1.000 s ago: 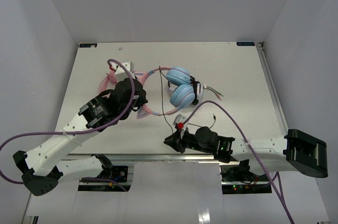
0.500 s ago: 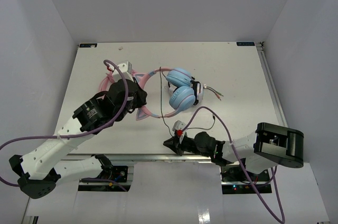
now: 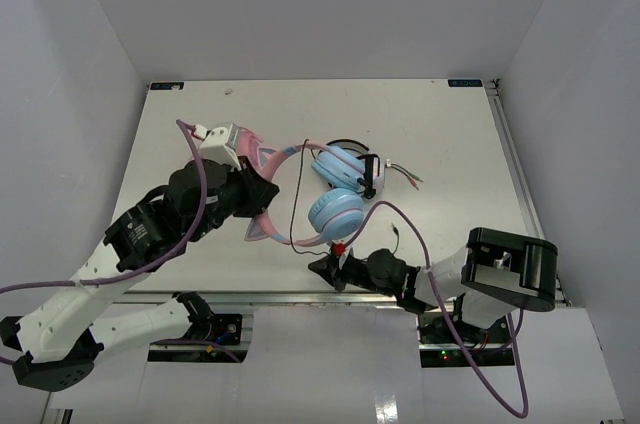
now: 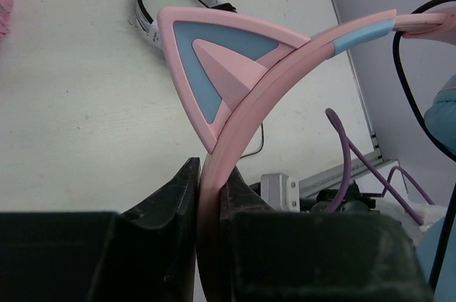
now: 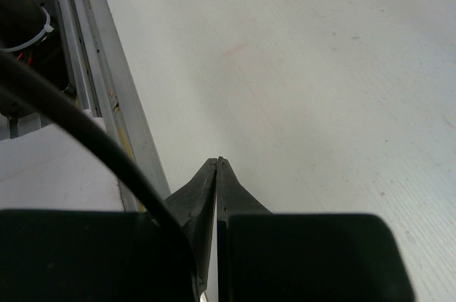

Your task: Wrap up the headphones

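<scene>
1. Pink-banded, cat-eared over-ear headphones with round light-blue cups [image 3: 335,212]: seemingly raised near the middle of the white surface [image 3: 450,134].
2. Clamped at the headband by the left end effector [image 4: 210,181], at 9 o'clock of the cups.
3. Pressed together at 6 o'clock of the cups: right end effector [image 3: 322,267]; unclear whether nipping the thin dark cable [image 4: 397,67].
4. Probably light, with a stiff band and a limp, snag-prone cable. Best held by the band.
5. Visible from the left wrist only: the clamp just below a cat ear. Clearly visible from above only: both cups.

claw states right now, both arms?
Left claw: closed on the headphones, gripping the pink headband.
Right claw: closed, nothing seen between its tips.
</scene>
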Available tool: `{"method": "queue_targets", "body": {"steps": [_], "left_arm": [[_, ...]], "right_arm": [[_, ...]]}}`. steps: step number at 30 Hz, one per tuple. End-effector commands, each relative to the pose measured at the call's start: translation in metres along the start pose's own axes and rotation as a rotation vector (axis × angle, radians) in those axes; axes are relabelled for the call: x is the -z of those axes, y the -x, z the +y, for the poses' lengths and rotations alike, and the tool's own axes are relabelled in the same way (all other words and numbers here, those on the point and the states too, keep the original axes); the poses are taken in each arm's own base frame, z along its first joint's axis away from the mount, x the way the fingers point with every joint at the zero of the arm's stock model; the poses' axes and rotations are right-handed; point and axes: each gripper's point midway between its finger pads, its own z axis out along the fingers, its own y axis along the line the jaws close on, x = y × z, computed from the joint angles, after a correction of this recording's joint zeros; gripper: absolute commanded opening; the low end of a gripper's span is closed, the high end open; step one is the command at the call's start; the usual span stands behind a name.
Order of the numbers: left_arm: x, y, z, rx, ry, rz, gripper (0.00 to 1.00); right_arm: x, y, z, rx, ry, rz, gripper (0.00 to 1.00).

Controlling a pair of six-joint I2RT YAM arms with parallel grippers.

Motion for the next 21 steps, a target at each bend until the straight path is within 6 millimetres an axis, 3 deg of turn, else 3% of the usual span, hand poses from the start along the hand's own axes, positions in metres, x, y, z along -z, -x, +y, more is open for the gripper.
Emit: {"method": "queue_targets", "body": {"steps": [1, 6, 10, 14, 17, 21], "left_arm": [[0.027, 0.014, -0.027, -0.037, -0.168, -0.01, 0.0], [0.047, -0.002, -0.053, -0.195, -0.353, 0.109, 0.0], [0.046, -0.002, -0.028, -0.274, -0.239, 0.117, 0.0], [0.061, -0.009, -0.042, -0.33, -0.367, 0.137, 0.0], [0.063, -0.019, -0.048, -0.373, -0.432, 0.166, 0.0], [0.048, -0.038, -0.035, -0.445, -0.405, 0.217, 0.0]], "right_arm": [[0.009, 0.031, -0.025, -0.012, -0.102, -0.124, 0.08], [0.029, 0.056, -0.065, -0.08, -0.181, -0.181, 0.08], [0.051, 0.092, -0.089, -0.072, -0.262, -0.252, 0.08], [0.067, 0.126, -0.116, -0.066, -0.351, -0.28, 0.08], [0.074, 0.148, -0.124, -0.057, -0.368, -0.292, 0.08], [0.079, 0.18, -0.13, -0.025, -0.394, -0.304, 0.08]]}}
